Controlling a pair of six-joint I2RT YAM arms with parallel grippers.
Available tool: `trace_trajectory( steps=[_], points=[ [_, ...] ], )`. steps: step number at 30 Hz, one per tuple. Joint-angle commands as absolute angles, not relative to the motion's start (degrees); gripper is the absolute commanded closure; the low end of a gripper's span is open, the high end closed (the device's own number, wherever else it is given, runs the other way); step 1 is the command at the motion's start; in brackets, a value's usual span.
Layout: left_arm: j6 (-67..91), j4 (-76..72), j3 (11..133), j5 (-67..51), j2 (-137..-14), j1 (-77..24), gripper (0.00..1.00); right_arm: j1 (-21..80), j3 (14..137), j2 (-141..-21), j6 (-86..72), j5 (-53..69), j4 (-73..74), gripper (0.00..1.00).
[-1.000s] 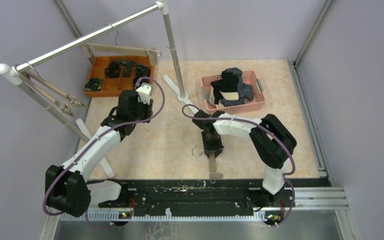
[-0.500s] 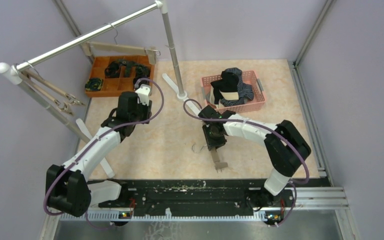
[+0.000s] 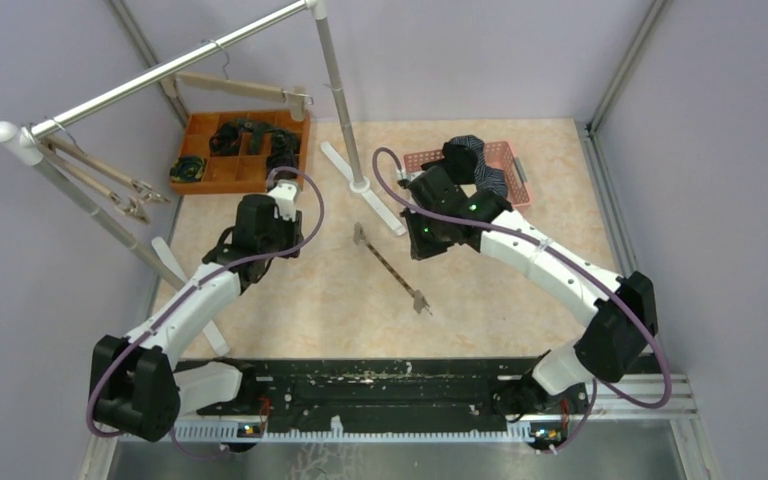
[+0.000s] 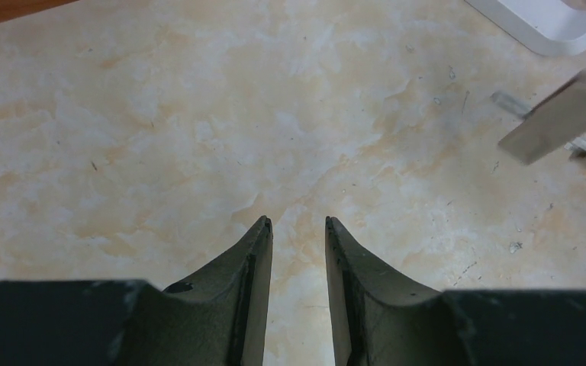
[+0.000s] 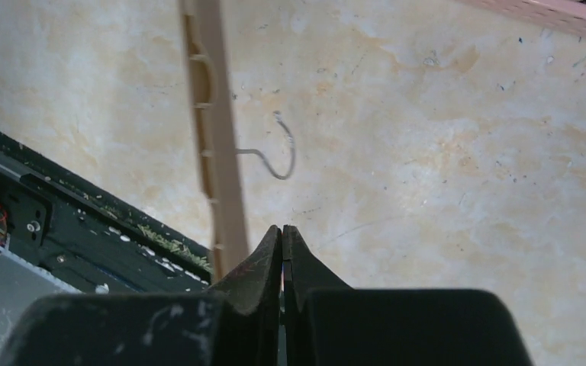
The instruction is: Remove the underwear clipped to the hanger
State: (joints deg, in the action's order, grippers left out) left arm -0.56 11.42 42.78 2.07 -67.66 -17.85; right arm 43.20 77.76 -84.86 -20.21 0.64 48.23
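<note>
The right hand point(image 5: 282, 229) is pinched fully shut on nothing. Just to its left a bare wooden hanger point(image 5: 214, 152) is in mid-air above the worktop point(image 3: 290, 300). Its long bar runs past the fingertips towards the arm bases, and its hook curls towards the hand. The underwear point(image 3: 472, 158) is heaped in the pink basket point(image 3: 516, 170) right behind that hand's wrist, clipped to nothing. The left hand point(image 4: 296, 223) hovers partly open and empty, well apart from both. No cloth shows on the rail hangers point(image 3: 245, 90) beyond the left hand, so I judge little remains.
</note>
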Motion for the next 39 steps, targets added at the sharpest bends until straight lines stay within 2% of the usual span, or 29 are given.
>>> trace_trajectory(
  steps=[1, 10, 12, 13, 17, 21, 27, 32, 33, 35, 37, 39],
  points=[
    [1.5, 9.0, 41.5, 0.3, -65.5, -17.5, 0.63, 41.3, 80.0, -81.6, -19.2, 2.6, 51.8, 1.00],
    [3.7, 8.1, 39.8, -0.9, -63.0, -17.5, 0.63, 38.8, 79.3, -82.8, -18.0, 6.0, 50.3, 1.00],
    [4.4, 8.3, 39.9, -1.5, -62.1, -17.5, 0.63, 38.7, 78.2, -82.8, -17.8, 8.0, 48.5, 0.86],
    [4.6, 8.3, 39.9, -2.2, -61.5, -17.5, 0.63, 38.8, 77.5, -82.8, -17.9, 8.5, 47.7, 0.83],
    [7.6, 10.0, 40.2, -4.3, -60.5, -17.6, 0.61, 38.8, 76.6, -83.1, -16.9, 6.7, 46.6, 0.82],
    [12.7, 18.2, 43.1, -5.1, -62.1, -18.3, 0.57, 38.8, 77.1, -83.6, -14.8, 2.7, 46.8, 0.82],
    [21.6, 28.6, 44.2, 0.0, -61.1, -23.5, 0.57, 36.1, 77.7, -84.8, -13.9, 7.7, 45.3, 0.80],
    [33.0, 34.5, 43.0, 3.3, -60.6, -31.8, 0.58, 34.4, 79.2, -85.1, -11.1, 8.5, 45.6, 0.78],
    [35.1, 34.9, 42.5, 2.6, -60.6, -33.4, 0.54, 34.2, 79.6, -85.1, -10.5, 8.5, 45.7, 0.78],
    [39.5, 36.2, 41.1, 1.7, -60.6, -36.4, 0.26, 33.9, 80.3, -85.2, -9.5, 8.3, 46.3, 0.78],
    [43.1, 38.2, 40.4, 2.5, -60.3, -39.8, 0.16, 33.5, 80.1, -85.2, -9.4, 9.5, 46.4, 0.78],
    [46.1, 39.7, 40.2, 4.2, -59.4, -42.7, 0.12, 33.2, 78.3, -84.9, -9.6, 12.7, 45.5, 0.78]
  ],
)
